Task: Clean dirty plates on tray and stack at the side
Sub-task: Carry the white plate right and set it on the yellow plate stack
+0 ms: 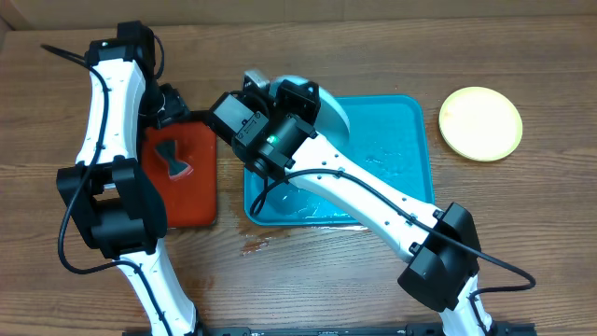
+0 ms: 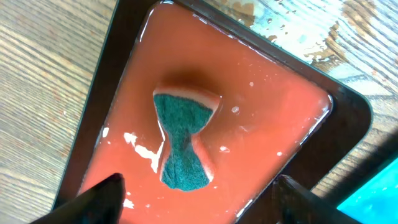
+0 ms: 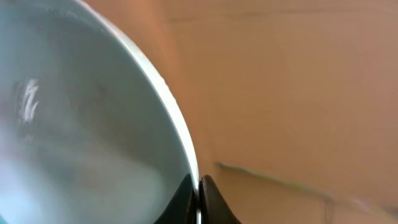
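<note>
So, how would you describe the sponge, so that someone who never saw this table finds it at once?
Start at the big blue tray in the middle of the table; directly to its left lies a smaller red tray with a dark rim. The sponge lies in it, in reddish liquid. It is the only thing in that tray, hourglass-shaped with a dark teal top.

Even light, glints on the red tray [image 2: 267,118], right wrist view blurred.

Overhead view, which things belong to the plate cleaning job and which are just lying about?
Job: large cyan-blue plastic tray; pale round plate, gripped; yellow-green round plate at the side; green sponge in the red tray.
Lying about: water spilled on the wooden table.
</note>
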You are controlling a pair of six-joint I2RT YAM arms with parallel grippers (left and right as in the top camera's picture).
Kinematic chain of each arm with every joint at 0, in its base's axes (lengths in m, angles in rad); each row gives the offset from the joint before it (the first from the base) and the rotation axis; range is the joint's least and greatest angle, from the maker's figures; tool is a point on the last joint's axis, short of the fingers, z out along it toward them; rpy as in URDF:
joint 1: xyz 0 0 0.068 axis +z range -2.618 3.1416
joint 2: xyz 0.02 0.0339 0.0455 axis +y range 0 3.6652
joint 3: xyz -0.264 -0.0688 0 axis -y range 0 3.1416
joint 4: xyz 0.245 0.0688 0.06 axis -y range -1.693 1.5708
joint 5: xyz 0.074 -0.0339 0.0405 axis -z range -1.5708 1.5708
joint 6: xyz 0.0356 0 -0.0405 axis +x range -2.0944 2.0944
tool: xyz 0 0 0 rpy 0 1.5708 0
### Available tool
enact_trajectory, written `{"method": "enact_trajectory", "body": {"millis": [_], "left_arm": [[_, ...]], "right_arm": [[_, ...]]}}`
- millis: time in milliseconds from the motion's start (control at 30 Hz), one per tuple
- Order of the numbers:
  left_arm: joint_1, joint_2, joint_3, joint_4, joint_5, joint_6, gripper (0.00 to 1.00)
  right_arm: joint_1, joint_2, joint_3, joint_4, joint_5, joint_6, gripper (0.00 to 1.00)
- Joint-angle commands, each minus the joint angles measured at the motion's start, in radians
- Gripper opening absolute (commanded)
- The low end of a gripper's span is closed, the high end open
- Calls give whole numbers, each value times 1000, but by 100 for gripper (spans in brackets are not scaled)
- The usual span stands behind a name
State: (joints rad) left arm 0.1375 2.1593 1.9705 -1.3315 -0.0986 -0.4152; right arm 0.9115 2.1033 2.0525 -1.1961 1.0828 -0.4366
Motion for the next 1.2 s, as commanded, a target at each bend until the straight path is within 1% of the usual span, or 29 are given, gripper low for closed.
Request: {"method": "enact_trajectory", "body": {"millis": [0,67,133,233,300,367,400,433,500,567,600,667,867,967,1033,1100,1167], "left_arm": [[-7,-18,6,-9,14,0,100],[-7,-19,6,-14,14,0,100],[-7,-19,6,-15,14,0,100],[-7,-19,6,-15,14,0,100],[-7,-19,6,-15,14,0,100],[-7,-19,6,-15,14,0,100],[-7,-18,6,-15,14,0,100],[-7,-19,6,-15,14,0,100],[-7,-19,6,-15,14,0,100],[-7,-19,6,-14,14,0,100],[-7,-18,6,-15,14,0,100],[-7,-18,6,-15,14,0,100],[-7,-19,6,-14,14,0,100],[-7,-19,6,-14,14,0,100],[-7,-19,6,-14,14,0,100],[-7,-19,6,-14,14,0,100],[-7,-18,6,-14,14,0,100]], "right_arm": [[-26,-8,27,-24,-243,-64,4],[-53,-13,27,-5,-192,-28,4],[-100,-21,27,15,-193,20,4],[-204,-36,27,18,-311,106,4],[-296,-48,27,6,-454,174,4],[-416,-60,27,-18,-684,235,4],[-469,-61,27,-29,-793,241,4],[-597,-61,27,-58,-1036,251,4],[-740,-56,26,-89,-1279,251,4],[-873,-47,24,-122,-1447,251,4],[-929,-40,21,-133,-1490,251,4],[-1042,-28,8,-153,-1519,252,4],[-1286,-16,-103,-124,-1518,266,4],[-1376,-16,-172,-48,-1517,283,4],[-1423,-16,-219,12,-1495,334,4],[-1472,-16,-290,96,-1429,412,4],[-1490,-16,-337,152,-1421,440,4]]}}
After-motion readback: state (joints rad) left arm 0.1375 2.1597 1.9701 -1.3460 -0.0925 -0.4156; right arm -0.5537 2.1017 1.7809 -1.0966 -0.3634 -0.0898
